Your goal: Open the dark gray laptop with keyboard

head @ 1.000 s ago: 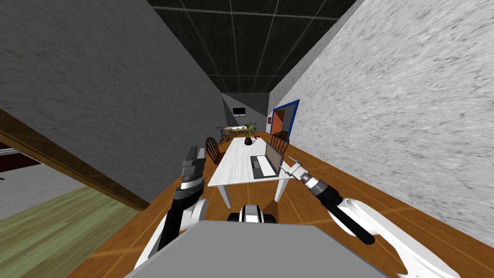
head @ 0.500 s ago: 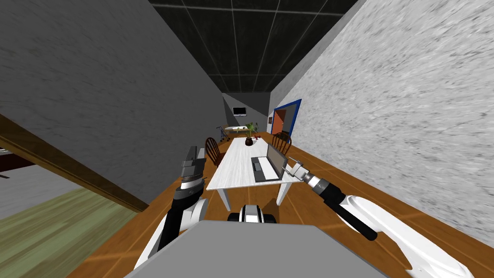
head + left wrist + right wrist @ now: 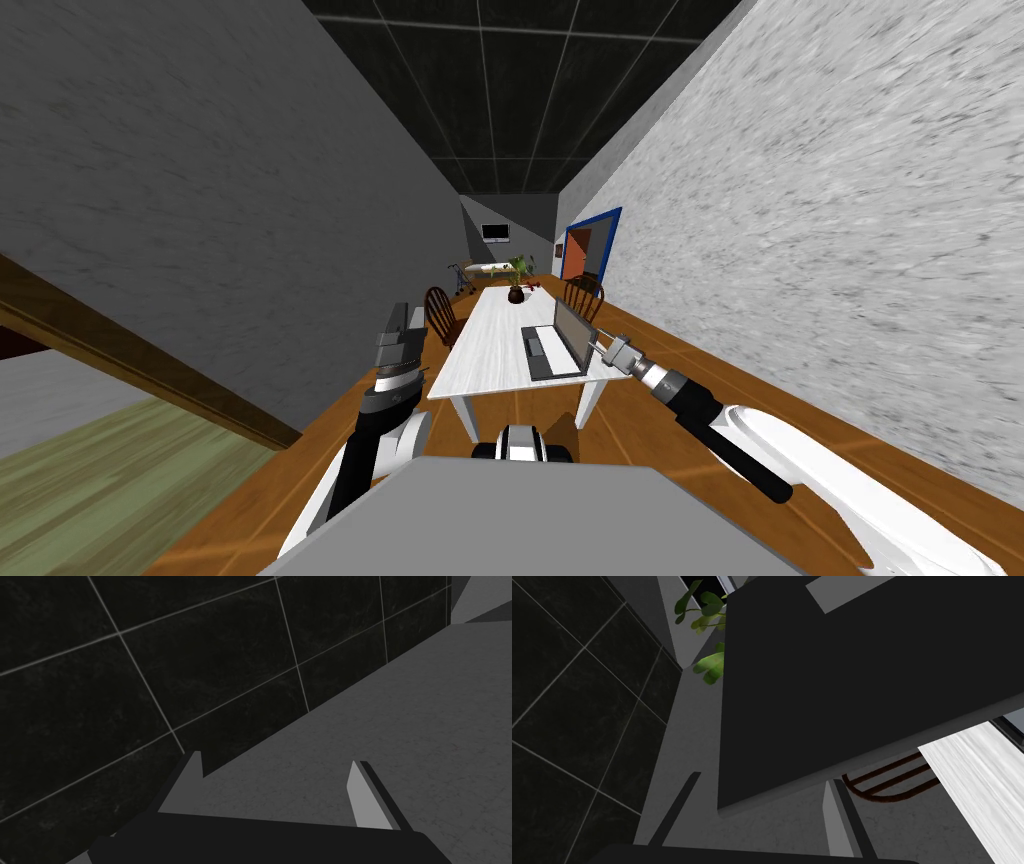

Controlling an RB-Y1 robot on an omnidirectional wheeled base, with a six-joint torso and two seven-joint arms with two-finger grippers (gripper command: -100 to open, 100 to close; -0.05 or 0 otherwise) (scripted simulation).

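The dark grey laptop (image 3: 552, 352) lies on the near right end of a white table (image 3: 487, 345), its lid (image 3: 570, 330) raised steeply. My right gripper (image 3: 596, 344) is at the lid's right side. In the right wrist view the lid's dark back (image 3: 862, 676) looms close, one corner reaching in between the open fingers (image 3: 839, 816) of that gripper (image 3: 762, 778). My left gripper (image 3: 401, 328) is held up left of the table, away from the laptop. In the left wrist view the left gripper (image 3: 275, 763) is open with nothing between its fingers.
Two dark wooden chairs (image 3: 441, 308) (image 3: 580, 293) flank the table, and a potted plant (image 3: 516, 277) stands at its far end. A blue-framed doorway (image 3: 590, 245) is in the right wall. Grey walls close in on both sides.
My right gripper has crept a little to the right, still beside the laptop's lid. The left arm has stayed put. The lid's angle looks the same.
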